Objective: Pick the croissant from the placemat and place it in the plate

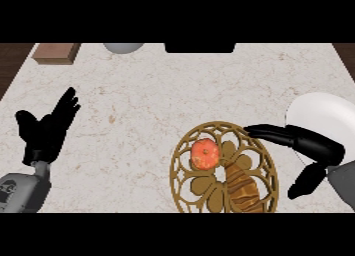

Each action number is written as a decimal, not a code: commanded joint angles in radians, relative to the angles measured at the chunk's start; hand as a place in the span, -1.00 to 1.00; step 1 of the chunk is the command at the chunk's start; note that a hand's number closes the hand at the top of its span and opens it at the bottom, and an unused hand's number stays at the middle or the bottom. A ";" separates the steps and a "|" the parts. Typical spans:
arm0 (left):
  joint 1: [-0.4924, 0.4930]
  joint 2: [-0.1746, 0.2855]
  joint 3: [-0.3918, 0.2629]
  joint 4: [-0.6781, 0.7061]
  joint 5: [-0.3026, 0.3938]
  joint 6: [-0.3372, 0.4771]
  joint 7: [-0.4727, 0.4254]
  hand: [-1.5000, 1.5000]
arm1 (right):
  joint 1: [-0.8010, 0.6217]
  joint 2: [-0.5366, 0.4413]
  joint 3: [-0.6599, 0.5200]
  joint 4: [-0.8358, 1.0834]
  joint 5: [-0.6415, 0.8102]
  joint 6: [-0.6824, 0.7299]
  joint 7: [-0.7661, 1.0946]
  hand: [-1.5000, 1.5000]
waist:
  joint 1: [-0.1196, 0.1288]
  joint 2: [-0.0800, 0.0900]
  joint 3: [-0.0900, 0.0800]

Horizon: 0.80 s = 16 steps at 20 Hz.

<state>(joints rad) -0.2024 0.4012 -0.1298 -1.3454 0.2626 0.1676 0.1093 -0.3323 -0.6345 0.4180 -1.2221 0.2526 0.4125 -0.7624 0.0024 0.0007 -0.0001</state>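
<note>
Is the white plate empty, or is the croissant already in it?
Empty, where visible: the round white plate shows bare, though the black right hand covers part. The brown croissant lies on the round brown lattice placemat.

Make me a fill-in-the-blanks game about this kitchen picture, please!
1. The croissant lies on the round gold ____.
2. The plate is coloured ____.
3. The robot hand nearest the plate is the robot's ____ one.
Missing words: placemat, white, right.
</note>
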 commanded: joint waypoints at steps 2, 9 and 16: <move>0.063 -0.022 0.002 -0.043 -0.014 -0.017 -0.013 0.00 | 0.034 -0.019 0.052 -0.041 0.109 0.033 -0.035 -1.00 | 0.001 -0.002 0.000; -0.025 -0.045 0.017 -0.063 -0.066 0.019 0.092 0.00 | 0.012 0.024 0.078 -0.127 0.266 -0.012 0.110 -1.00 | -0.003 -0.002 0.000; 0.016 -0.051 0.054 -0.048 -0.080 -0.041 0.065 0.00 | 0.036 0.038 0.082 -0.137 0.400 0.042 0.130 -1.00 | -0.001 -0.001 0.000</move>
<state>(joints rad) -0.1761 0.3524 -0.0868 -1.3814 0.2011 0.1423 0.1393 -0.3093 -0.6080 0.5000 -1.3582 0.5839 0.4291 -0.6351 0.0010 -0.0007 -0.0002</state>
